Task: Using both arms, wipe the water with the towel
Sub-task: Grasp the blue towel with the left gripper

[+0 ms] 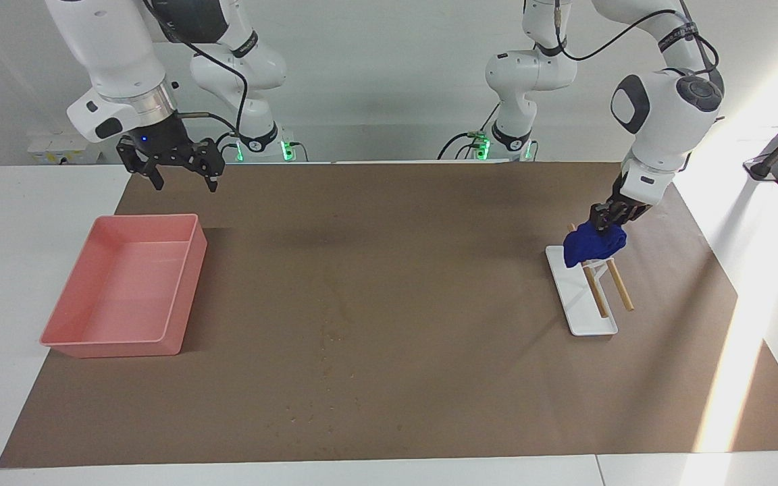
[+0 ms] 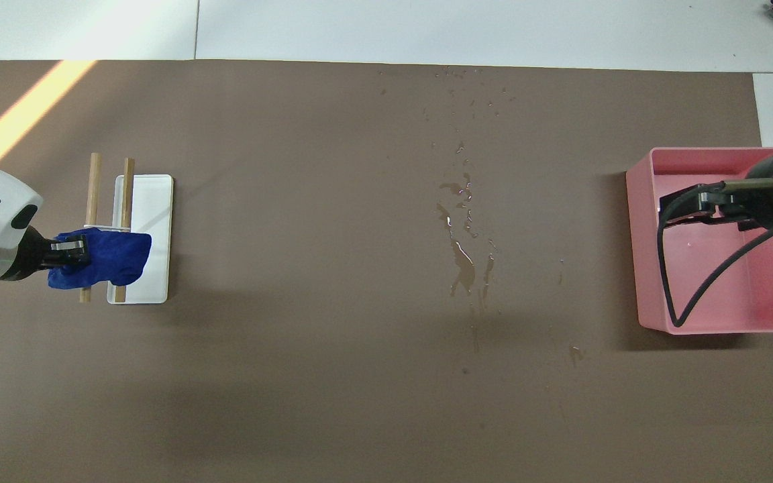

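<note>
The deep-blue towel [image 1: 590, 246] hangs bunched over a small rack of wooden rods on a white base [image 1: 588, 314], toward the left arm's end of the mat; it also shows in the overhead view [image 2: 115, 258]. My left gripper [image 1: 609, 217] is down on the towel's upper edge and closing on it [image 2: 68, 253]. The water [image 2: 461, 258] is a thin streak with scattered specks across the middle of the brown mat, faint in the facing view [image 1: 327, 332]. My right gripper [image 1: 184, 179] is open and empty in the air over the pink tray's edge nearest the robots [image 2: 680, 208].
The pink tray [image 1: 186, 283] sits at the right arm's end of the mat, with its rim in the overhead view [image 2: 633, 248]. A band of sunlight crosses the mat's corner by the rack. White table surrounds the mat.
</note>
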`<control>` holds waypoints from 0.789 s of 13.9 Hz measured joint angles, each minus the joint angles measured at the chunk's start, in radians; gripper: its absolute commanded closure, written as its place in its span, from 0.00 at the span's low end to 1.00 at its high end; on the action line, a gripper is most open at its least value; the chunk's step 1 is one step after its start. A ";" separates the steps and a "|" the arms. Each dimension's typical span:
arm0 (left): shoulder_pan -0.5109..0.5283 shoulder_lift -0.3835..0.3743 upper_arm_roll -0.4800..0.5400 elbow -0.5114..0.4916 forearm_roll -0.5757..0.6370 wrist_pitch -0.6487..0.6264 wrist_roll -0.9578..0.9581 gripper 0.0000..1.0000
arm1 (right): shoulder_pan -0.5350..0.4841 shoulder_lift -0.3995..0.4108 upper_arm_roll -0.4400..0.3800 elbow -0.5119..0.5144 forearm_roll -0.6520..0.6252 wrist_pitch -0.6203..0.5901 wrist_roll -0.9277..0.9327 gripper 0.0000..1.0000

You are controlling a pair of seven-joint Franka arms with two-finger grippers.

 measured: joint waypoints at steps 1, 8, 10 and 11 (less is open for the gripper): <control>-0.002 0.001 0.000 0.009 0.000 -0.021 -0.013 1.00 | 0.000 0.000 0.000 0.000 0.000 0.000 0.000 0.00; -0.019 0.001 -0.001 0.187 -0.015 -0.317 -0.153 1.00 | 0.000 0.000 0.000 0.000 0.000 0.000 0.000 0.00; -0.023 0.001 -0.014 0.260 -0.046 -0.404 -0.228 1.00 | 0.000 0.000 0.000 0.000 0.000 0.000 0.000 0.00; -0.025 0.000 -0.027 0.290 -0.065 -0.428 -0.286 1.00 | 0.000 0.000 0.000 0.000 0.000 0.000 0.000 0.00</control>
